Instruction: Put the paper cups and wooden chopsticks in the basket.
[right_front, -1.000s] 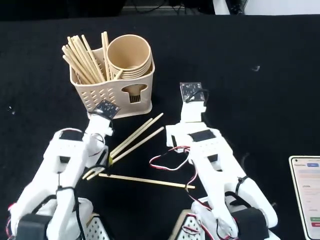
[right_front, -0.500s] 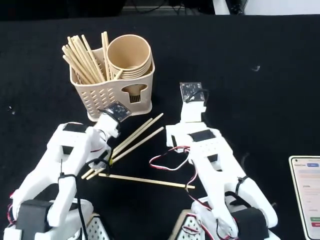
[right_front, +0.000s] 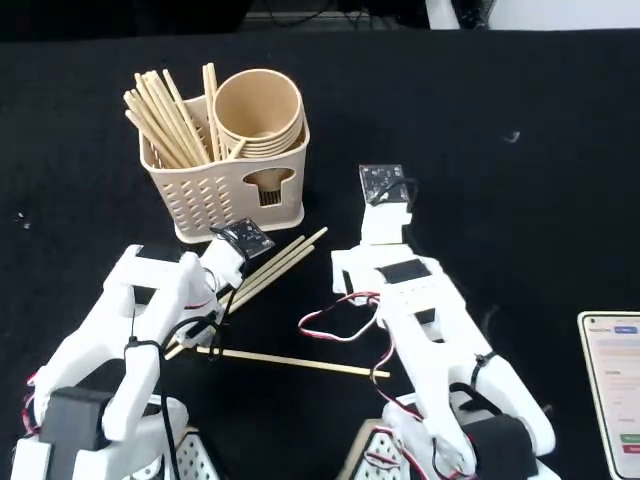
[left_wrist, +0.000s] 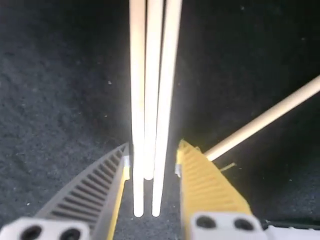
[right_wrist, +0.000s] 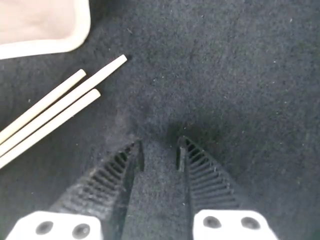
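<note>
Since 1 s ago the L arm's wrist has swung right, toward the loose sticks, and the splayed sticks have drawn into one bundle. My left gripper (left_wrist: 152, 155) straddles the three chopsticks (left_wrist: 152, 75) near one end, jaws closing in from both sides, so I read it as not yet clamped on them. Grabbing at the end prob. lets me tip the bundle upright into the basket (right_front: 220, 195).

That basket sits just behind: pale plastic w/ slotted walls, already holding a fan of sticks (right_front: 165, 115) and nested paper cups (right_front: 258, 105), rims stacked. The trio is smooth, pale, round wood, lying flat on the fuzzy black cloth (right_front: 480, 150), far tips near the basket's foot.

A lone chopstick (right_front: 295, 362) lies crosswise nearer the arm bases, apart from the trio.

The right gripper (right_wrist: 159, 150) hangs low over bare cloth, ribbed jaws a little apart, nothing between them. Parked out of the way, I'd judge.

A phone (right_front: 612, 385) lies at the far R edge.
</note>
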